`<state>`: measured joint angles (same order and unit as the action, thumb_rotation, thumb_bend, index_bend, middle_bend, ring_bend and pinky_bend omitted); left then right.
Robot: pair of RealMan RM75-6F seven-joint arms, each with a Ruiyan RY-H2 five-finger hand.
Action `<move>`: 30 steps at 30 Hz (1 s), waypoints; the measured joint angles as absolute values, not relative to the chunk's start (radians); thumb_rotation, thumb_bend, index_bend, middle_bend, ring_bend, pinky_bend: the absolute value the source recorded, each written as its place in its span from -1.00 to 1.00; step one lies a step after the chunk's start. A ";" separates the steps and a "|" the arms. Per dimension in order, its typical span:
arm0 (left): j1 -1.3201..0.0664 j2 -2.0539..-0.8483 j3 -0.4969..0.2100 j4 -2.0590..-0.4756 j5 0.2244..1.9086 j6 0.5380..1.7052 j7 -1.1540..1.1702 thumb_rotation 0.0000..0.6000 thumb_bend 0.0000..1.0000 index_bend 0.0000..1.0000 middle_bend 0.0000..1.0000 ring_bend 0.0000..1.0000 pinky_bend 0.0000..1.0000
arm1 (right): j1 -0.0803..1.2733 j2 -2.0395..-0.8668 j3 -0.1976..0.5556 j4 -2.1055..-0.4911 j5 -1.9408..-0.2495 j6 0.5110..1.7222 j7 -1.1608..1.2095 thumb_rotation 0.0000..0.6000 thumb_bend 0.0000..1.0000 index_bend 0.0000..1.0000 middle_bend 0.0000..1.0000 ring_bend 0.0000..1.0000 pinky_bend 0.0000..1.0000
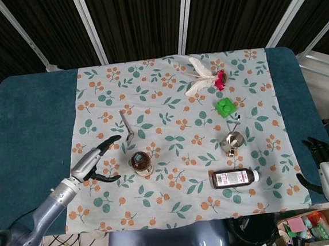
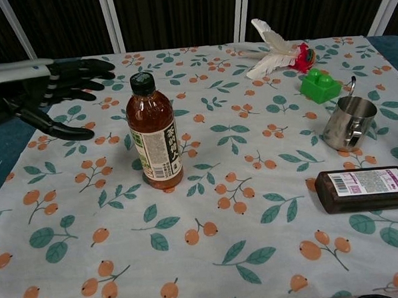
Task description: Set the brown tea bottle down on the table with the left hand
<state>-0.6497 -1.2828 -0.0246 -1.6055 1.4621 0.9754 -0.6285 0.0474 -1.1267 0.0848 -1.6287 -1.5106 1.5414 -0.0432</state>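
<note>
- The brown tea bottle (image 2: 154, 139) stands upright on the floral cloth (image 1: 180, 173) of the desk (image 1: 33, 134), cap on, label facing the chest camera, nothing touching it.
- The left hand (image 2: 46, 97) hangs to the bottle's left, apart from it, fingers spread and holding nothing; bare cloth lies between hand and bottle.
- The right hand (image 1: 323, 154) sits off the desk's right edge, well apart from everything; its dark fingers look mostly open with nothing in them, though I cannot tell exactly how far they are closed.
- On the bottle's right is an open stretch of cloth, then a steel cup (image 2: 348, 122) and a dark bottle lying flat (image 2: 364, 188) near the front right edge.
- A green block (image 2: 321, 86) and a white feather toy (image 2: 277, 50) lie toward the far right edge.
</note>
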 measured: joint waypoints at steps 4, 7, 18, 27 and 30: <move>-0.595 -1.182 -0.014 -1.697 1.435 1.042 -0.488 1.00 -0.61 -0.96 -1.00 -1.00 -0.90 | 0.047 -1.128 0.083 -1.625 -1.519 1.546 -0.052 1.00 -0.68 -0.70 -0.82 -0.74 -0.63; -0.549 -1.117 -0.004 -1.755 1.421 1.107 -0.391 1.00 -0.61 -0.97 -1.00 -1.00 -0.90 | 0.048 -1.130 0.080 -1.620 -1.529 1.550 -0.060 1.00 -0.68 -0.70 -0.82 -0.74 -0.63; -0.381 -1.033 0.041 -1.790 1.434 1.335 -0.162 1.00 -0.59 -1.00 -1.00 -1.00 -0.96 | 0.047 -1.135 0.077 -1.611 -1.544 1.561 -0.072 1.00 -0.69 -0.70 -0.82 -0.74 -0.63; -0.241 -1.122 0.046 -1.647 1.472 1.533 -0.164 1.00 -0.57 -0.99 -1.00 -1.00 -0.96 | 0.047 -1.136 0.073 -1.607 -1.551 1.561 -0.085 1.00 -0.68 -0.70 -0.82 -0.74 -0.63; -0.211 -1.140 0.044 -1.608 1.476 1.566 -0.208 1.00 -0.56 -0.99 -1.00 -1.00 -0.96 | 0.048 -1.137 0.072 -1.605 -1.552 1.560 -0.088 1.00 -0.69 -0.70 -0.82 -0.74 -0.63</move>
<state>-0.2106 -1.1400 0.0444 -1.6080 1.4761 1.5661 -0.2082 0.0483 -1.1372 0.0724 -1.6045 -1.5523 1.5597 -0.0877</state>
